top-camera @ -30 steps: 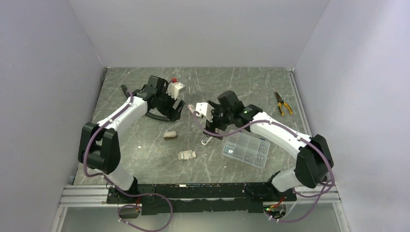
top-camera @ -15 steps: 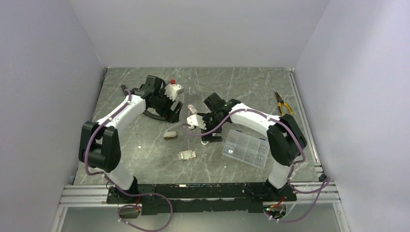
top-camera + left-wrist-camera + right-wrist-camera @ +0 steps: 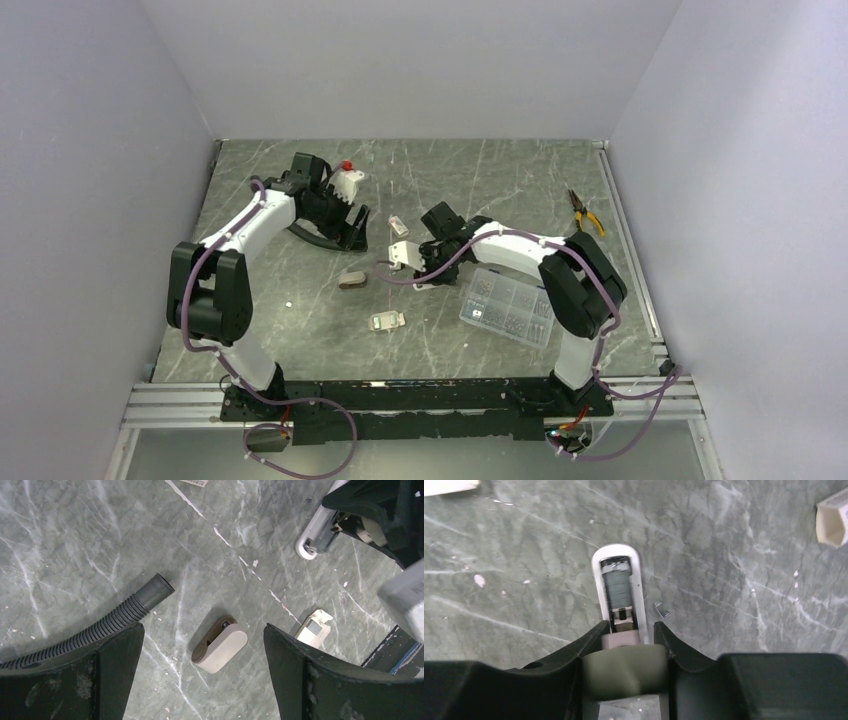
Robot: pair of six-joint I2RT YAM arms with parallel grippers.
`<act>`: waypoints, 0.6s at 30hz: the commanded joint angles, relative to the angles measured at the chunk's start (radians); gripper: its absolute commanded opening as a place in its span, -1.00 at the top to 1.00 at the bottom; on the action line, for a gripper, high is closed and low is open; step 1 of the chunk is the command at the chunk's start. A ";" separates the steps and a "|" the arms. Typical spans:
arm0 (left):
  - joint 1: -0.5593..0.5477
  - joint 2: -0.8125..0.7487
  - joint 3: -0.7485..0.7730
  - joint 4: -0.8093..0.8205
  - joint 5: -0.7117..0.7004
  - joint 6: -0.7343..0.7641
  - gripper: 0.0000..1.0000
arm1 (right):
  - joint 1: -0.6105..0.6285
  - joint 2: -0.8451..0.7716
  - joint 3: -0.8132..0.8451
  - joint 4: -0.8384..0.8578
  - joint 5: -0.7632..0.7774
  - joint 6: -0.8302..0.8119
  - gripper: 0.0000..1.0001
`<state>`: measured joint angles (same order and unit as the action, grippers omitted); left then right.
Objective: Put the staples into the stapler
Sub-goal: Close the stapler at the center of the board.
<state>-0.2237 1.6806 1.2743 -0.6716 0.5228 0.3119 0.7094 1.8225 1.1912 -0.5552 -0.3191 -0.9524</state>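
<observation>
The stapler point(image 3: 620, 587) lies hinged open on the table, its white base and metal channel pointing away from my right gripper point(image 3: 631, 627). That gripper is closing on the stapler's olive-grey top arm point(image 3: 624, 672), one finger on each side. A dark grey strip fills the channel; I cannot tell whether it is staples. In the top view the stapler point(image 3: 428, 284) sits under the right gripper point(image 3: 432, 272). My left gripper point(image 3: 201, 630) hangs open above a small beige-and-brown case point(image 3: 220, 645), touching nothing. The left gripper point(image 3: 355, 232) is behind and to the left of the stapler.
A small beige box point(image 3: 386, 321) lies nearer the front. A clear compartment box point(image 3: 508, 307) sits to the right of the stapler, and yellow pliers point(image 3: 585, 212) at the far right. A black corrugated hose point(image 3: 115, 620) lies by the left fingers. A loose metal bit point(image 3: 663, 611) rests beside the channel.
My right arm moved down onto the stapler, and its jaws narrowed around the olive top arm. The left arm drew back a little to the left, still open.
</observation>
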 commanded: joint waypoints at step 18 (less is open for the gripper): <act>0.001 -0.018 0.022 0.025 0.022 -0.042 -0.89 | -0.125 -0.122 -0.179 0.236 -0.010 0.306 -0.77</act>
<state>-0.2237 1.6806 1.2743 -0.6628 0.5339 0.2844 0.6422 1.7477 1.0359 -0.3679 -0.2508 -0.5957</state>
